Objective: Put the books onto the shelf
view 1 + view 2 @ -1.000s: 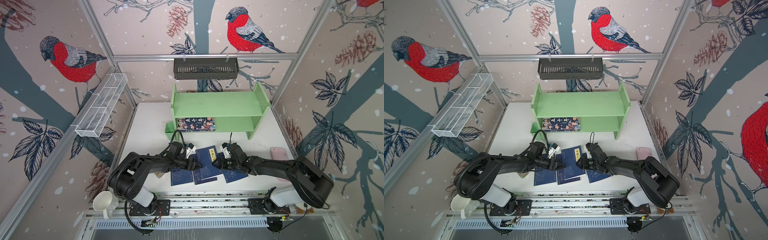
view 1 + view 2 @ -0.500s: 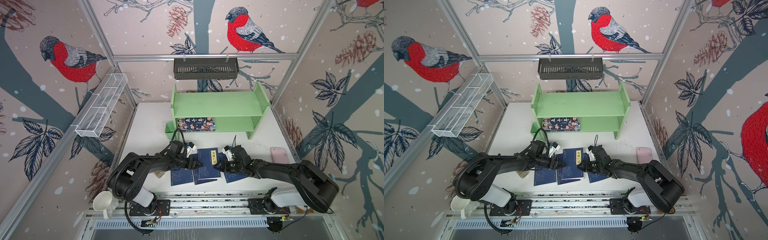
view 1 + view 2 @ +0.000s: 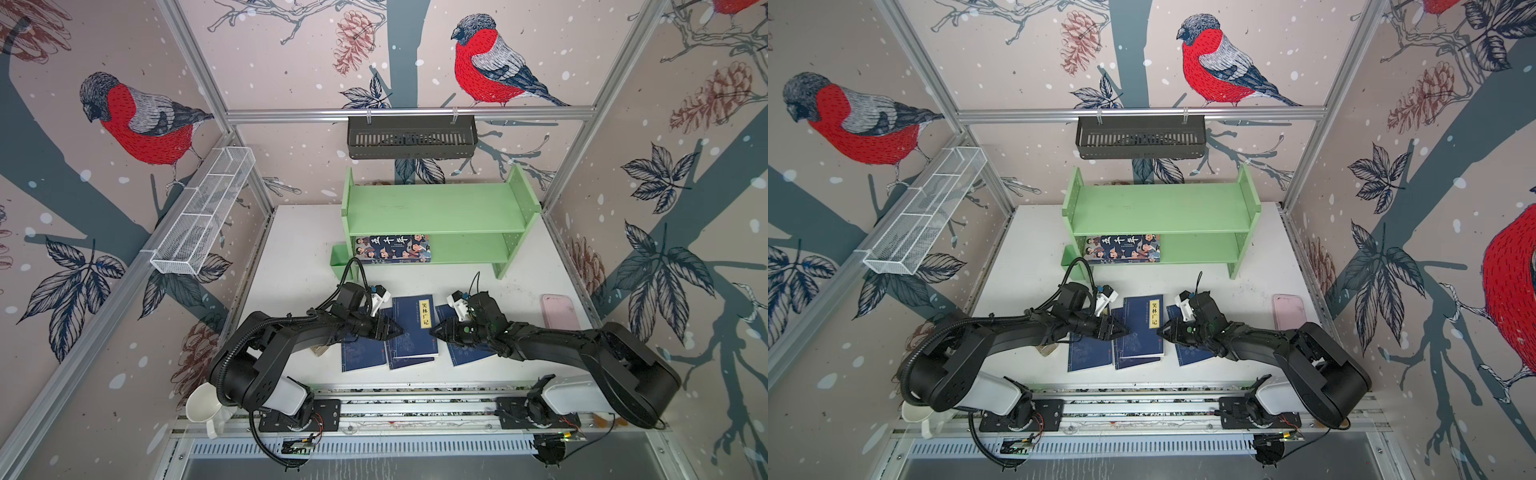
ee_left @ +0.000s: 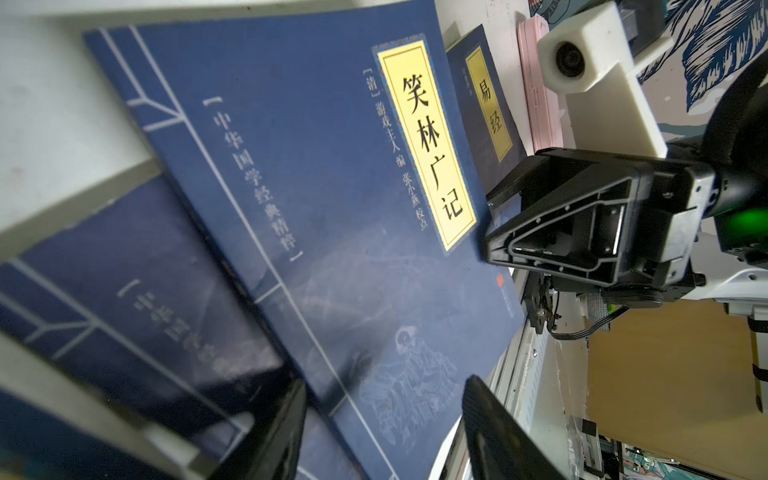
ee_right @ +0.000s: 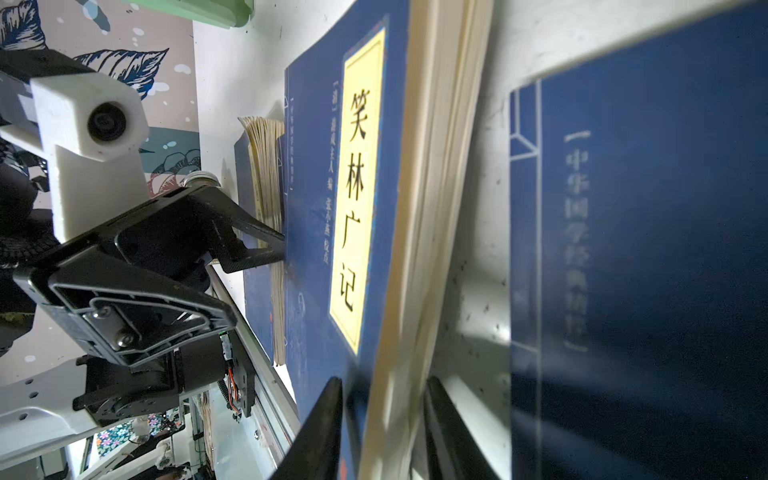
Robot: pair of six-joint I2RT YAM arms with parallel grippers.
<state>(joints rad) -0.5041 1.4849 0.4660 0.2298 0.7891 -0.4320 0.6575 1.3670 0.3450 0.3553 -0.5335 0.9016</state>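
Nearest the front rail, navy books (image 3: 361, 355) were spread flat on the white table (image 3: 299, 249). In both top views the top navy book (image 3: 415, 328) (image 3: 1144, 328), marked by a yellow label, was seen between the two arms. The left gripper (image 3: 397, 330) (image 4: 384, 384) was set at its spine side with the jaws fairly wide apart; in the left wrist view a corner of the cover was framed between them. The right gripper (image 3: 434, 332) (image 5: 384, 380) was placed at the opposite edge. Only in the right wrist view were the cream page edges shown, straddled by narrowly parted fingers (image 5: 328, 415), though firm contact could not be told.

A second labelled book (image 4: 486, 104) was revealed by the left wrist view, its label being hidden under the right arm in both top views. Further right, a pink case (image 3: 559, 316) was seen. At the back, the cartoon-cover book (image 3: 392, 248) was found lying on the lower tier of the green shelf (image 3: 436, 208).
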